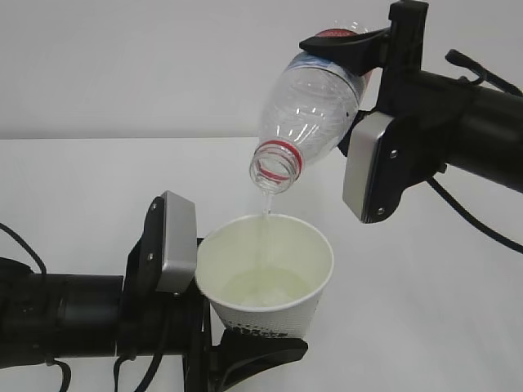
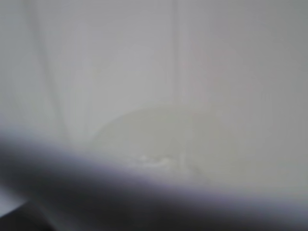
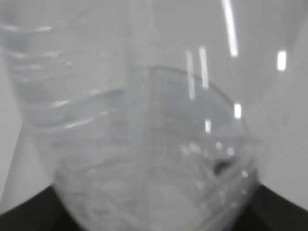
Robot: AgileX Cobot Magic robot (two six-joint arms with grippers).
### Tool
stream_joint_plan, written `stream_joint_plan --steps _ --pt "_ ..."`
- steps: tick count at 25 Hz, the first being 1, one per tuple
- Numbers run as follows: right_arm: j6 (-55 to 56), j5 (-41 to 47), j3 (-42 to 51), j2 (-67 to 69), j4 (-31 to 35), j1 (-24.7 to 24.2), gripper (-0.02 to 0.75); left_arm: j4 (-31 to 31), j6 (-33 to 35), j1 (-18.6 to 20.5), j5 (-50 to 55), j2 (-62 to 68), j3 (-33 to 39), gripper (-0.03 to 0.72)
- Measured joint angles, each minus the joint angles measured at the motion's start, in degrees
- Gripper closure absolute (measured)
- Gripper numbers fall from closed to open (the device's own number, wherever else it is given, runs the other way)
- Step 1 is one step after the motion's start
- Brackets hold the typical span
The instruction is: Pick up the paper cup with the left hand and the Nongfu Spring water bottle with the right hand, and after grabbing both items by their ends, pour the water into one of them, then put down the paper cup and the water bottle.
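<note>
The white paper cup (image 1: 233, 255) stands upright at the lower middle, and my left gripper (image 1: 255, 341) is shut on its base, one dark finger (image 1: 260, 353) showing in front. Above it the clear Nongfu Spring water bottle (image 1: 315, 98) tilts mouth-down to the left, red neck ring over the cup. My right gripper (image 1: 345, 72) is shut on its rear end. A thin stream of water (image 1: 265, 214) falls into a pale pool (image 1: 265, 287) in the cup. The left wrist view is filled by the blurred cup inside (image 2: 154, 96). The right wrist view is filled by the bottle (image 3: 144, 144).
A white table (image 1: 425, 310) lies under both arms, with a pale wall behind. The left arm (image 1: 65, 314) comes in from the lower left and the right arm (image 1: 474, 122) from the upper right, with a cable hanging below it.
</note>
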Motion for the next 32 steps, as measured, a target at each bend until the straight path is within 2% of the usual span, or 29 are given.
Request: stream_joint_plan --steps 32 --pt "-1.3 -1.4 0.0 0.0 1.6 0.0 0.262 0.0 0.1 0.0 0.0 0.0 0.0 0.187"
